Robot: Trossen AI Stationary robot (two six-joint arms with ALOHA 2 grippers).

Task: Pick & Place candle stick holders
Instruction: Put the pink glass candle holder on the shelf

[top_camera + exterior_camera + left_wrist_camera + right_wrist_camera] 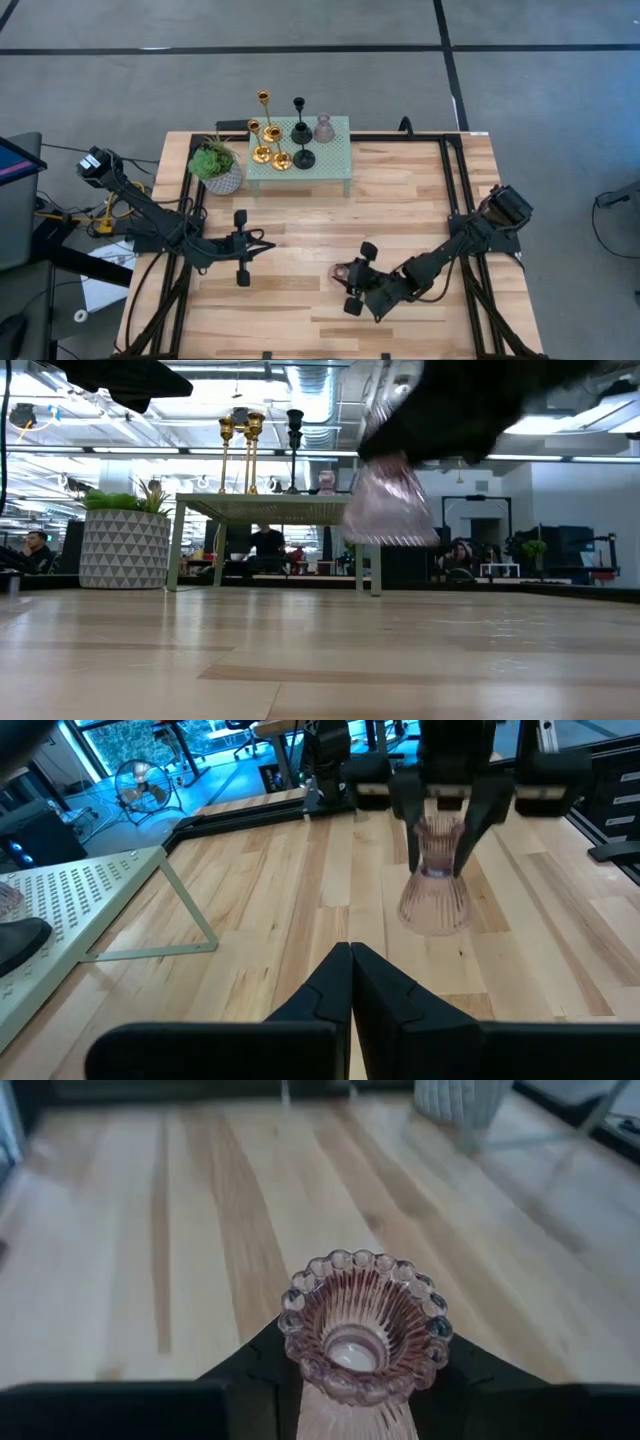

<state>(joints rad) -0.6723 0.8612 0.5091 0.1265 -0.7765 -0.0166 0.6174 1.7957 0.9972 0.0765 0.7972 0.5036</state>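
1. Looking down in the high view, the right gripper [350, 281] was seen clamped on a pink holder [344, 272] over the table [300, 300]; the left gripper [241, 246] was closed, empty.
2. Low view: pink holder [388, 502] was held clear of the tabletop.
3. Left wrist: fingers [352, 982] were pressed together.
4. Right wrist: holder [362, 1330] was gripped between the jaws.

A small stand [335, 160] sits at the table's [400, 210] far edge, near its middle, carrying six holders [285, 135]; a potted plant [217, 166] stands just beside its left end. The left tool [241, 250] is left of centre. The right tool [358, 277], nearer the front edge, grips a seventh holder [436, 875] above the boards.
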